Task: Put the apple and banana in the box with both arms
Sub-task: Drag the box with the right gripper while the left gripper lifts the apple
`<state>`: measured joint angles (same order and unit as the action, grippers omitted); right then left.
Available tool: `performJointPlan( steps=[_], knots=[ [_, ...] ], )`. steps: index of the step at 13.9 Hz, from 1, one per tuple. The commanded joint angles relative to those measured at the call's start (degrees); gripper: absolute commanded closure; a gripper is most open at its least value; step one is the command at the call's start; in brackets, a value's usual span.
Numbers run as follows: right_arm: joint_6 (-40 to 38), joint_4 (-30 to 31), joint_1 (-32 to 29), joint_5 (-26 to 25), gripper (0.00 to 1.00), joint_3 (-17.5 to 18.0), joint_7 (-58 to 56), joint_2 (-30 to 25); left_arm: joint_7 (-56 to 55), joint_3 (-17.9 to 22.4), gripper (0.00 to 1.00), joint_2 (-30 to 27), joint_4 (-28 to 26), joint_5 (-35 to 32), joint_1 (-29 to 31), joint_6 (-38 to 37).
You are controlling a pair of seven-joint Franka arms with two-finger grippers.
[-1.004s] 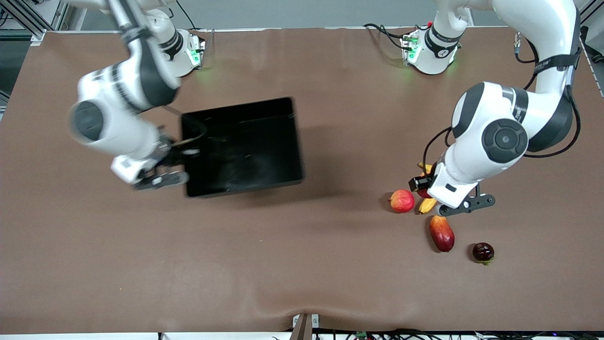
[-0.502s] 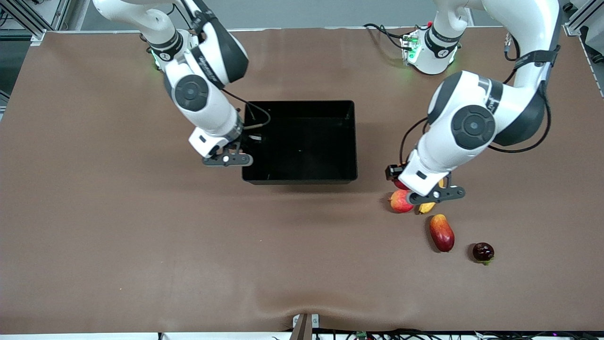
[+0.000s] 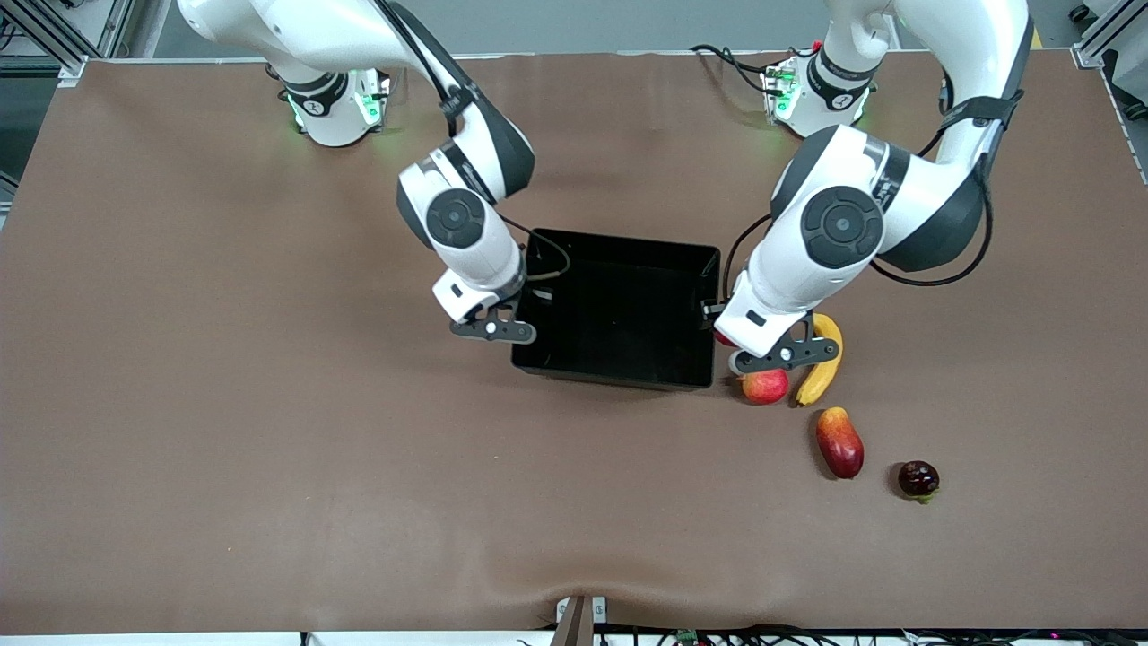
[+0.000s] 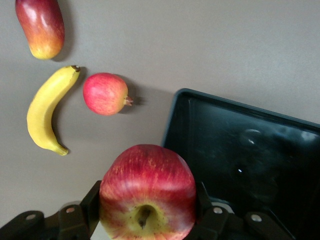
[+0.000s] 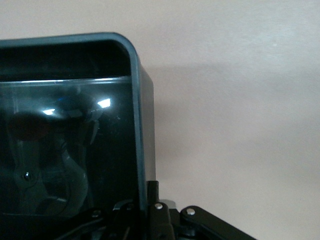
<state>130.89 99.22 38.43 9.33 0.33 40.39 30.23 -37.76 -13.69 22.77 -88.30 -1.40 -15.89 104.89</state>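
Note:
My left gripper [image 4: 147, 210] is shut on the apple [image 4: 147, 192], red with yellow streaks, stem dimple showing. In the front view this gripper [image 3: 778, 356] hangs beside the black box [image 3: 619, 374], at its wall toward the left arm's end; my arm hides the apple there. The yellow banana [image 3: 821, 363] lies on the table close by, also in the left wrist view [image 4: 47, 112]. My right gripper [image 3: 493, 328] is shut on the box wall toward the right arm's end; the right wrist view shows the rim [image 5: 136, 100] between its fingers [image 5: 153, 195].
A pinkish-red round fruit with a nub [image 3: 765, 386] lies beside the banana, just off the box's corner. A red-yellow mango-like fruit [image 3: 839, 441] and a small dark fruit [image 3: 918, 478] lie nearer the front camera. The box [image 4: 172, 125] holds nothing.
My right gripper has dragged the box toward the left arm's end of the table. My left gripper has come off the fruit pile with the apple and moved to the box, uncovering the banana.

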Motion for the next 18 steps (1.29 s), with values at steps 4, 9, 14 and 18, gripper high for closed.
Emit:
performJointPlan(
  steps=[4,9,14,18],
  knots=[
    [2.0,-1.7,1.6,-0.7,0.05,-0.8,2.5,2.7,-7.4,0.1,1.0,3.1,-2.8,0.6,-2.6,2.5],
    [-0.1,-1.8,1.0,-1.1,0.0,-1.2,2.9,0.1,-15.9,0.1,1.0,7.8,-7.0,0.5,-6.1,12.8],
    [-9.8,-1.8,-5.7,-1.2,0.0,-2.4,-4.6,-6.8,-17.1,0.2,1.0,12.7,-7.6,-0.3,-8.2,15.4],
    [-14.8,-1.7,-14.1,-1.2,0.0,-2.4,-15.0,-10.4,-17.2,0.2,1.0,14.1,-8.4,-0.3,-8.5,15.7]
  ],
)
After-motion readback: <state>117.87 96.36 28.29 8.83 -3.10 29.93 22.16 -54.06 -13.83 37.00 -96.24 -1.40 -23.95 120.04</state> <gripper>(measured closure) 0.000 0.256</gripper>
